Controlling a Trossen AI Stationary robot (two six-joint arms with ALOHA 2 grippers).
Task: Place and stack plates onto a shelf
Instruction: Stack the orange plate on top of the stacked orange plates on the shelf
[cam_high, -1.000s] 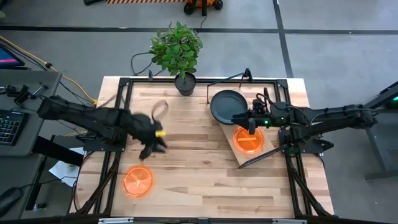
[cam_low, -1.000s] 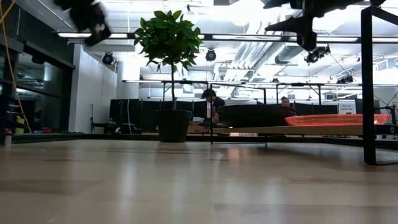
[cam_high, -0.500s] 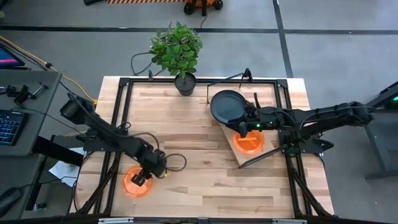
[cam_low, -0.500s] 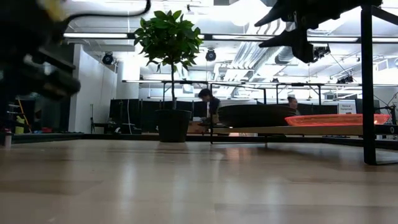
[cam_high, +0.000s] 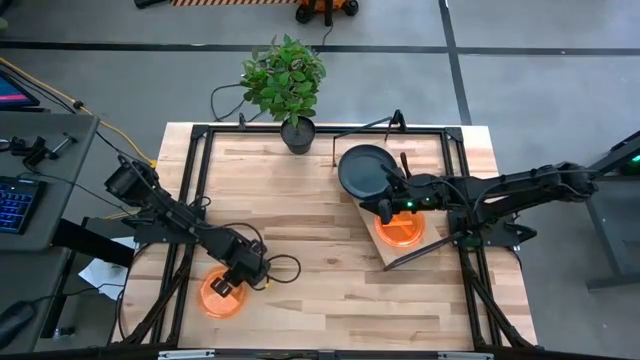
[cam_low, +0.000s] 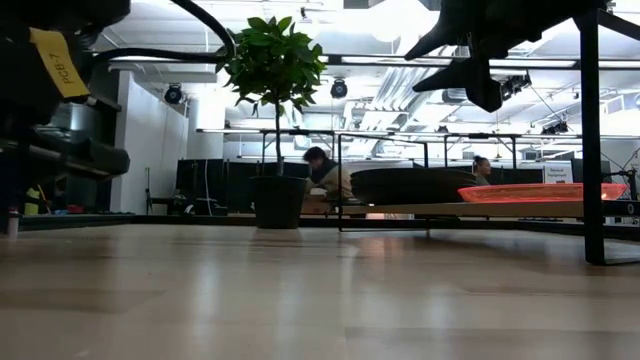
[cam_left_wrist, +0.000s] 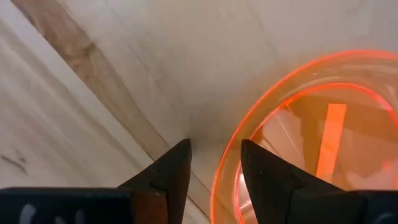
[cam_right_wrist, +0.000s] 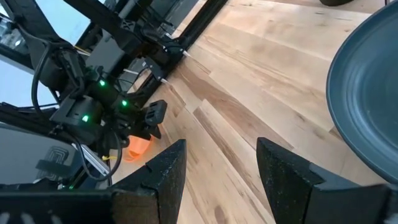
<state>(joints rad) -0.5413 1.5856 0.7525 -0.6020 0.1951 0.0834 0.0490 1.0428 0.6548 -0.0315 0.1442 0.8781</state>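
Left gripper (cam_left_wrist: 214, 177), fingers narrowly parted astride the rim of a translucent orange round plate (cam_high: 221, 294) lying well apart from the light wooden shelf (cam_high: 392, 252); a thin rim could slip. Right gripper (cam_right_wrist: 217, 171), open, waits over the shelf.

A dark grey plate (cam_high: 364, 170) and an orange plate (cam_high: 399, 229) lie flat on the shelf (cam_high: 384, 250); another orange plate (cam_high: 208, 297) lies on the tabletop (cam_high: 320, 250).
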